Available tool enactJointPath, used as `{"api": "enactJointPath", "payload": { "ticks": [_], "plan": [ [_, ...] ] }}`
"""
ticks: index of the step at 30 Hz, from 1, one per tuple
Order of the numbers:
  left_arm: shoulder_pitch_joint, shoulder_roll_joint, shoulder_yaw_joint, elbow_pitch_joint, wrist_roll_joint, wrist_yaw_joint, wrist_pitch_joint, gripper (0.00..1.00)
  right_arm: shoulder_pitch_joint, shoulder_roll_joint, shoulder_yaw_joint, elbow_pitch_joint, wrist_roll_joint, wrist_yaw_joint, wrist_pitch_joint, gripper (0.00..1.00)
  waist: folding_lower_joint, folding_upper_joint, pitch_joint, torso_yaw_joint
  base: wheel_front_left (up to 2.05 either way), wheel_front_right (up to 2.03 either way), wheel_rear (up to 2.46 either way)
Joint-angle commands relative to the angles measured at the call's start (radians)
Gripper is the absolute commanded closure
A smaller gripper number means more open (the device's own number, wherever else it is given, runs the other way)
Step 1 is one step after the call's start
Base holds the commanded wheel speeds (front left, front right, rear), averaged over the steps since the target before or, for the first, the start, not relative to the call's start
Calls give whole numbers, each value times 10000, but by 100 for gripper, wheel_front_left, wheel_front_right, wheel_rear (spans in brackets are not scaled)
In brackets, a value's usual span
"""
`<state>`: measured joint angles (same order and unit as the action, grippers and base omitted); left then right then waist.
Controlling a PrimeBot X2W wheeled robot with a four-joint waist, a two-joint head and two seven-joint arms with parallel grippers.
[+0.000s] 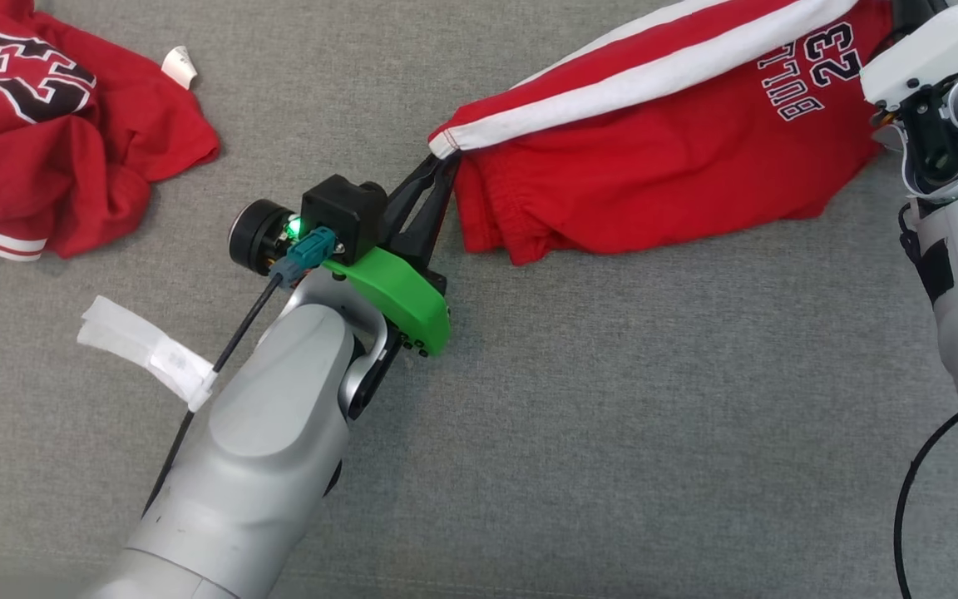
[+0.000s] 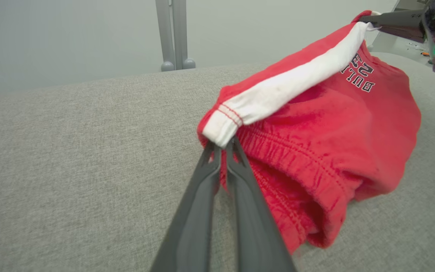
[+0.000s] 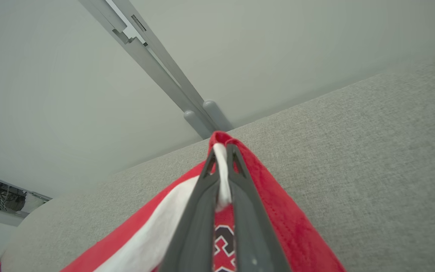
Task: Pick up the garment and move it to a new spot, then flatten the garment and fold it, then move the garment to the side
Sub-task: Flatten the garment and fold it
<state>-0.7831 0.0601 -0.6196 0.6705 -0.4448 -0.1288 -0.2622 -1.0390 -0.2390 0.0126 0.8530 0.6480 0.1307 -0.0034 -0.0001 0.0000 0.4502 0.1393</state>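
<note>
Our left forearm reaches in from the near edge. Just past it the left gripper is clamped tight on one end of the shorts, where the white stripe meets the gathered waistband. The left wrist view shows that pinch close up, with both fingers squeezed together on the stripe's end and no gap between them.

At the far end of the stripe, the right gripper is closed the same way, with the white band caught between its fingers and red cloth draped to either side. So we hold the shorts by the two ends of one side seam. They are strung between the grippers, the stripe pulled fairly straight along the top. The rest hangs below that line, and its lower folds touch the grey surface.

We judge the grip was chosen for that reason: holding one long edge lets the weight of the cloth pull out some creases. The shorts can then be carried and laid down spread rather than bunched.

Well off to the outer side of the left gripper lies a crumpled red jersey. It is apart from our work, and we should set the shorts down clear of it.
</note>
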Motion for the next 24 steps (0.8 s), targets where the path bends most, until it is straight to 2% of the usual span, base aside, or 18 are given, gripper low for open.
{"api": "enactJointPath", "payload": {
  "ticks": [1,8,13,20,24],
  "plan": [
    [-159,-27,69,-21,42,-21,-29,0,-223,-30,183,219,-33,2,-153,0,1,0,164,178,0,0,0],
    [335,-70,348,-270,553,-7,-32,0,52,-477,1367,725,96,1,-720,0,1,0,-207,62,0,0,0],
    [1180,45,1010,-1053,957,214,-32,0,659,-1155,2577,630,167,1,-905,0,1,0,-564,9,0,0,0],
    [2970,129,2850,-3219,1603,806,-21,0,1299,-1814,3396,982,706,1,-833,0,1,0,-735,121,0,0,0],
    [3907,17,3898,-4251,1856,945,-21,0,1385,-1980,3656,1273,924,1,-851,0,1,0,-696,310,0,0,0]
  ]
}}
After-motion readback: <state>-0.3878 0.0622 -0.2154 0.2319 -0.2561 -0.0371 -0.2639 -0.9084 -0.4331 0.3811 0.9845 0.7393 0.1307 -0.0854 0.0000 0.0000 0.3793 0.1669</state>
